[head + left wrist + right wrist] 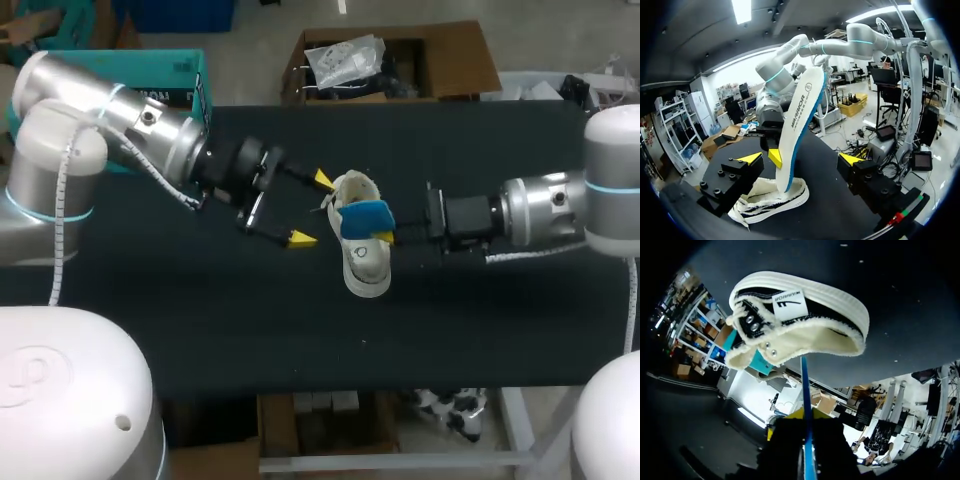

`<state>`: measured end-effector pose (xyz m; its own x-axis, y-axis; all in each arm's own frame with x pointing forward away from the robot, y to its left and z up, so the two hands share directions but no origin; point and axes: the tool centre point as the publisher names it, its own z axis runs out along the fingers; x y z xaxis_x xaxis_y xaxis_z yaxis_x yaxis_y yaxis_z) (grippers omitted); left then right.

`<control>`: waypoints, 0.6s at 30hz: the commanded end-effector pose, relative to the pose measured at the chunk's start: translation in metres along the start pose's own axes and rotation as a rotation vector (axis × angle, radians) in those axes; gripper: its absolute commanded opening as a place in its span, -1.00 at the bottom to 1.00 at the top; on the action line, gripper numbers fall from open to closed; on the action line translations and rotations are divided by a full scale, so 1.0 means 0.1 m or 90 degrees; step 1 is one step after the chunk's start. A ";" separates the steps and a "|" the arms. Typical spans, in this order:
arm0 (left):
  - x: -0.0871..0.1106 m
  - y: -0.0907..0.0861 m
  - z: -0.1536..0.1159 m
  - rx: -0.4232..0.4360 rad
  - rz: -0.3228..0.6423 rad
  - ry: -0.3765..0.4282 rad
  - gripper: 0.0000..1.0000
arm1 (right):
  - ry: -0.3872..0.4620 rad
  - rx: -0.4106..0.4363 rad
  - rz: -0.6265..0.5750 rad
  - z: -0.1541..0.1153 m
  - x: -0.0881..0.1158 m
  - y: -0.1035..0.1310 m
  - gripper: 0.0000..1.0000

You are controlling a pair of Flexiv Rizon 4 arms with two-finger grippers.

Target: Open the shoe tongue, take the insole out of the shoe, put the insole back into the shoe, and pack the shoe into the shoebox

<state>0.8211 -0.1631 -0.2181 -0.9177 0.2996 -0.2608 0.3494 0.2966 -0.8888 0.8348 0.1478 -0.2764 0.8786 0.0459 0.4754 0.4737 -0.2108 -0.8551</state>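
Observation:
A white canvas shoe (364, 262) lies on the black table, toe toward the far edge. A blue-edged white insole (367, 217) stands up out of its opening, lower end still inside. My right gripper (386, 237), coming in from the right, is shut on the insole. In the right wrist view the insole (805, 390) runs edge-on between the fingers (790, 416), with the shoe (800, 320) ahead. My left gripper (311, 209) is open just left of the shoe. In its wrist view the gripper (801, 159) has the insole (802, 115) between its wide-apart tips, untouched, and the shoe (771, 199) below.
The black tabletop (200, 320) stretches wide to the left and front of the shoe. An open brown cardboard box (460, 55) stands just past the table's far edge.

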 end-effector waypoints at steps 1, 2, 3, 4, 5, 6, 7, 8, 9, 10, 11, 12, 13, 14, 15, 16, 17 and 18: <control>-0.07 0.08 0.08 -0.020 -0.015 -0.148 1.00 | 0.071 -0.033 0.012 0.03 -0.09 -0.05 -1.00; -0.07 0.08 0.08 -0.020 -0.015 -0.148 1.00 | 0.090 -0.042 0.019 0.03 -0.10 -0.05 -1.00; -0.07 0.08 0.08 -0.020 -0.015 -0.148 1.00 | 0.090 -0.042 0.019 0.03 -0.10 -0.05 -1.00; -0.07 0.08 0.08 -0.020 -0.015 -0.148 1.00 | 0.090 -0.042 0.019 0.03 -0.10 -0.05 -1.00; -0.07 0.08 0.08 -0.020 -0.015 -0.148 1.00 | 0.090 -0.042 0.019 0.03 -0.10 -0.05 -1.00; -0.07 0.08 0.08 -0.020 -0.015 -0.148 1.00 | 0.090 -0.042 0.019 0.03 -0.10 -0.05 -1.00; -0.07 0.08 0.08 -0.020 -0.015 -0.148 1.00 | 0.090 -0.042 0.019 0.03 -0.10 -0.05 -1.00; -0.07 0.08 0.08 -0.020 -0.015 -0.148 1.00 | 0.090 -0.042 0.019 0.03 -0.10 -0.05 -1.00; -0.07 0.08 0.08 -0.020 -0.015 -0.148 1.00 | 0.090 -0.042 0.019 0.03 -0.10 -0.05 -1.00; -0.07 0.08 0.08 -0.020 -0.015 -0.148 1.00 | 0.090 -0.042 0.019 0.03 -0.10 -0.05 -1.00; -0.07 0.08 0.08 -0.020 -0.015 -0.148 1.00 | 0.090 -0.042 0.019 0.03 -0.10 -0.05 -1.00; -0.08 0.11 0.14 -0.021 -0.012 -0.140 1.00 | 0.090 -0.042 0.019 0.03 -0.10 -0.05 -1.00; -0.09 0.15 0.18 -0.021 -0.010 -0.137 1.00 | 0.088 -0.044 0.017 0.04 -0.08 -0.02 -1.00; -0.11 0.17 0.21 -0.012 -0.010 -0.132 1.00 | 0.088 -0.040 0.011 0.05 -0.06 0.01 -1.00; -0.12 0.21 0.24 -0.011 -0.006 -0.129 1.00 | 0.090 -0.037 0.009 0.05 -0.05 0.03 -1.00; -0.14 0.24 0.27 -0.019 -0.003 -0.130 1.00 | 0.092 -0.034 0.005 0.05 -0.04 0.06 -1.00; -0.15 0.27 0.29 -0.022 0.001 -0.124 1.00 | 0.093 -0.031 0.003 0.05 -0.04 0.08 -1.00; -0.17 0.30 0.31 -0.023 0.002 -0.122 1.00 | 0.096 -0.027 -0.002 0.04 -0.03 0.10 -1.00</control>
<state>0.8342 -0.1754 -0.2391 -0.9349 0.1280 -0.3309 0.3548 0.3406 -0.8707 0.8314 0.1501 -0.2791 0.8607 -0.0936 0.5005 0.4594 -0.2809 -0.8426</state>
